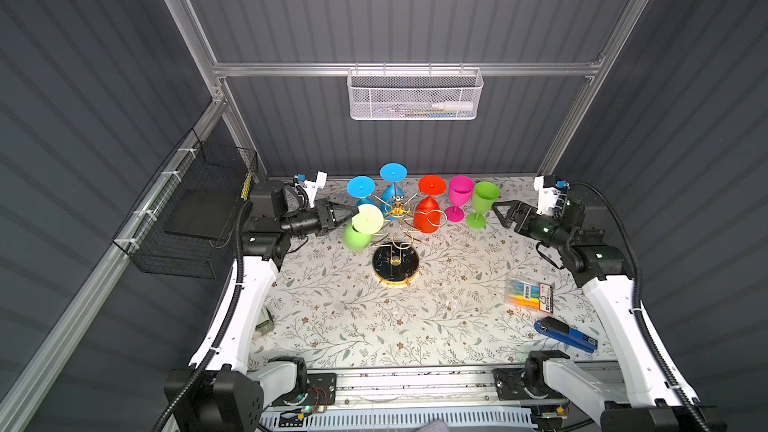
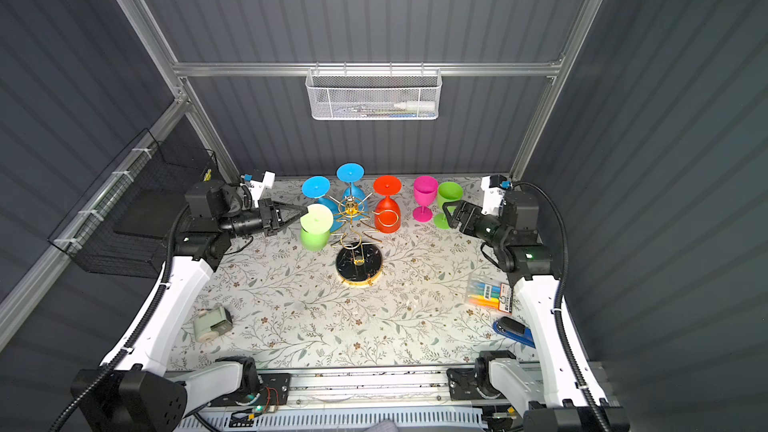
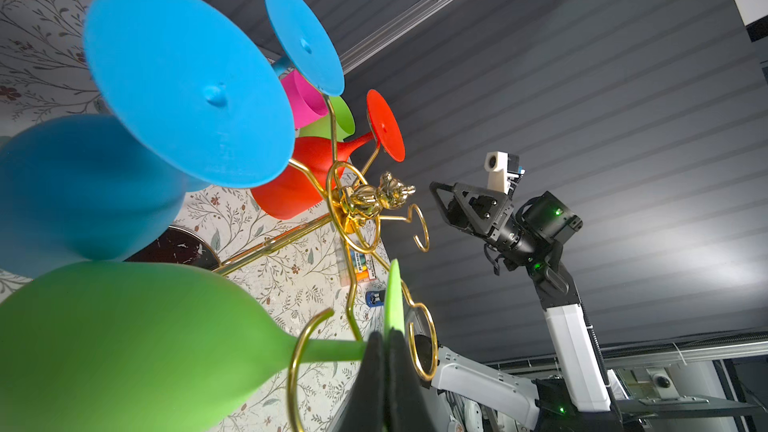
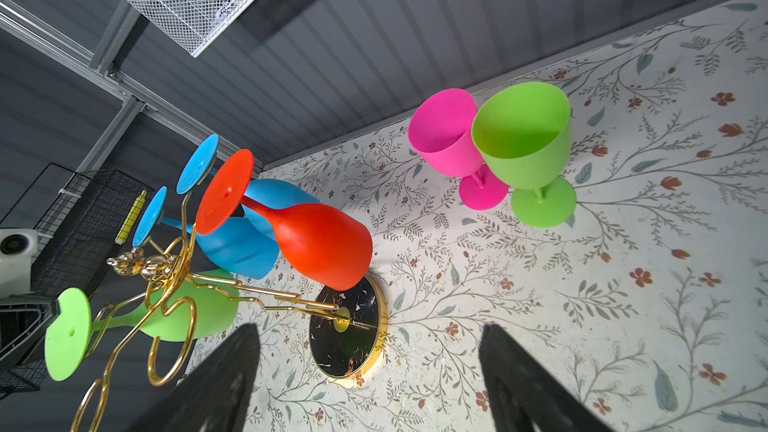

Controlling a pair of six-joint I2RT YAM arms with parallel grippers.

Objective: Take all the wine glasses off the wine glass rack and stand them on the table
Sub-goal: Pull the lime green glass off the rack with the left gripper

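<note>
The gold wine glass rack (image 1: 395, 264) (image 2: 358, 263) (image 4: 345, 340) stands mid-table on its round black base. A green wine glass (image 1: 356, 236) (image 2: 313, 236) (image 3: 124, 347) hangs upside down from its left arm, with the stem inside a gold loop (image 3: 300, 347). My left gripper (image 1: 353, 214) (image 2: 305, 211) (image 3: 386, 340) is shut on the rim of that glass's foot disc (image 1: 369, 219) (image 3: 393, 297). Two blue glasses (image 1: 360, 188) and a red glass (image 1: 428, 218) also hang there. My right gripper (image 1: 500, 216) (image 2: 448, 214) (image 4: 369, 326) is open and holds nothing, right of the rack.
A pink glass (image 1: 459, 197) and a second green glass (image 1: 482, 203) stand upright just left of my right gripper. A marker pack (image 1: 530, 293) and a blue tool (image 1: 565, 334) lie front right. A white mesh basket (image 1: 415, 95) hangs behind. A black wire basket (image 1: 195, 209) is at left.
</note>
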